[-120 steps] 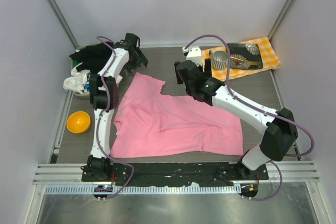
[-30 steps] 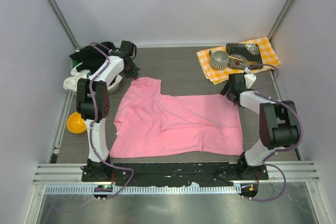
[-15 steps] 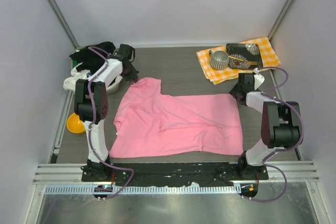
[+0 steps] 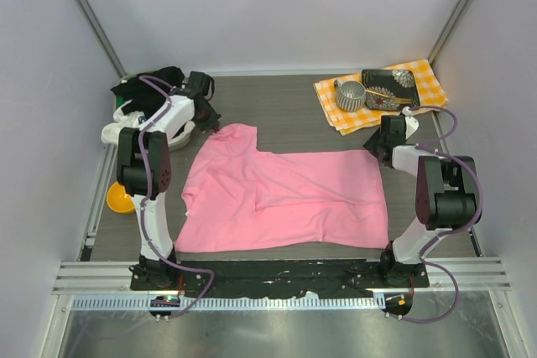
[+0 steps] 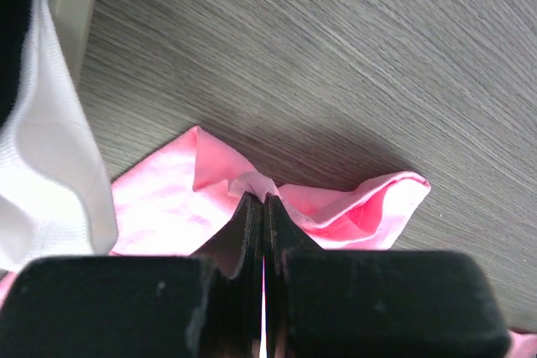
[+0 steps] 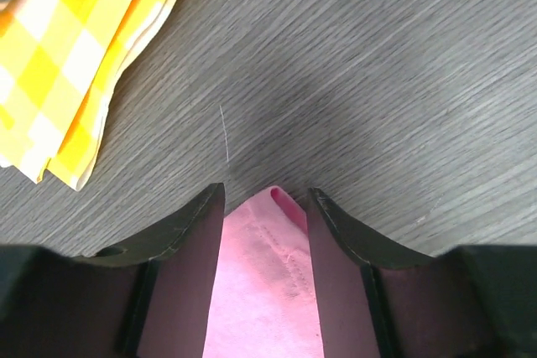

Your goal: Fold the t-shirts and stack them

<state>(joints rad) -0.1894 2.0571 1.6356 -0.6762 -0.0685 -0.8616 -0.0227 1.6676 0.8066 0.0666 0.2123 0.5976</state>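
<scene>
A pink t-shirt (image 4: pixel 285 199) lies spread on the grey table, with a fold across its middle. My left gripper (image 4: pixel 214 126) is at the shirt's far left corner. In the left wrist view its jaws (image 5: pixel 263 199) are shut on a bunched pinch of the pink cloth (image 5: pixel 168 207). My right gripper (image 4: pixel 376 150) is low at the shirt's far right corner. In the right wrist view its fingers (image 6: pixel 266 194) stand apart on either side of the hemmed corner (image 6: pixel 264 291), with the cloth between them.
A yellow checked cloth (image 4: pixel 382 94) at the far right carries a ribbed cup (image 4: pixel 351 95) and a dark patterned box (image 4: pixel 390 88), close to my right gripper. A pile of black and white clothes (image 4: pixel 138 102) lies at the far left. An orange bowl (image 4: pixel 122 199) sits at the left edge.
My right arm swung from the shirt's far middle edge out to its far right corner, and its jaws have narrowed around that corner. My left gripper has shut at the far left corner.
</scene>
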